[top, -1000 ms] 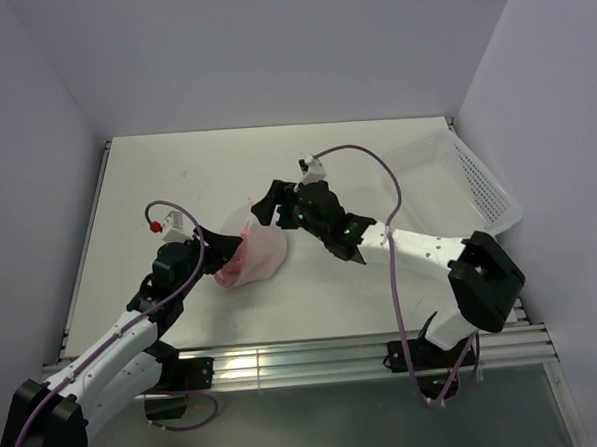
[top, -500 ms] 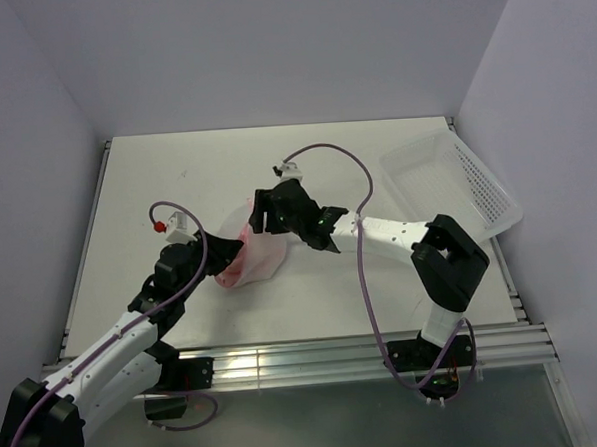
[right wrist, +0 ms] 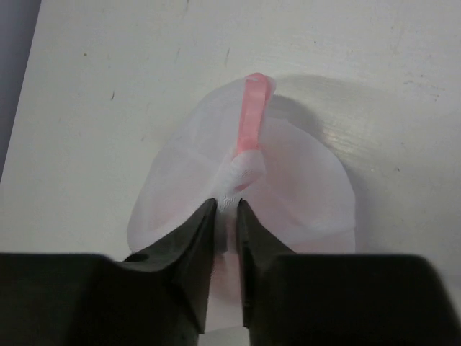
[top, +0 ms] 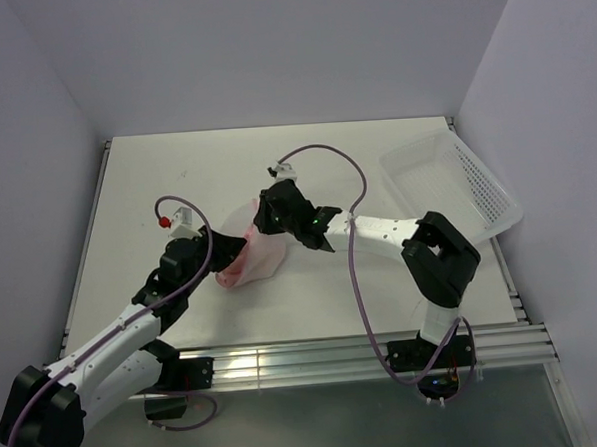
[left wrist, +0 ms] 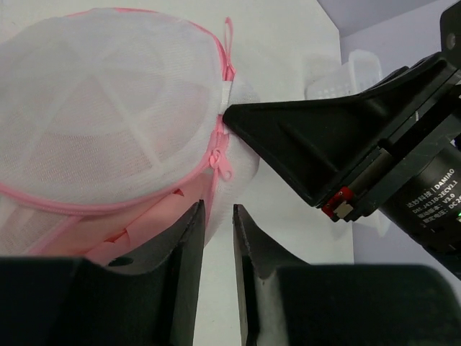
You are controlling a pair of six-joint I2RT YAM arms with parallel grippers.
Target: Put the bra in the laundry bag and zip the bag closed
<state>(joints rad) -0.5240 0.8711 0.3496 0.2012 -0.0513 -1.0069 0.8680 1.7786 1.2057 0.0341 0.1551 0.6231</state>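
Note:
The laundry bag (top: 265, 247), a round white mesh pouch with a pink zipper rim, lies on the table between the two grippers. The bra (top: 229, 274) shows as pink fabric inside it, under the rim (left wrist: 94, 231). My right gripper (top: 265, 218) reaches in from the right and is shut on the white tab (right wrist: 241, 176) beside the pink loop (right wrist: 253, 108) at the bag's edge. My left gripper (top: 230, 249) is well above the table at the bag's left side. Its jaws (left wrist: 217, 209) stand a narrow gap apart with bare table showing between them. The zipper pull (left wrist: 222, 167) hangs just beyond their tips.
A rigid white perforated basket (top: 477, 189) sits tilted at the back right, against the wall. Purple walls close the table at the back and on both sides. The right gripper's black body (left wrist: 324, 137) is close in front of the left gripper.
The right gripper swung left onto the bag's far edge and its jaws closed on the white tab. The left gripper's jaws narrowed and edged closer to the bag.

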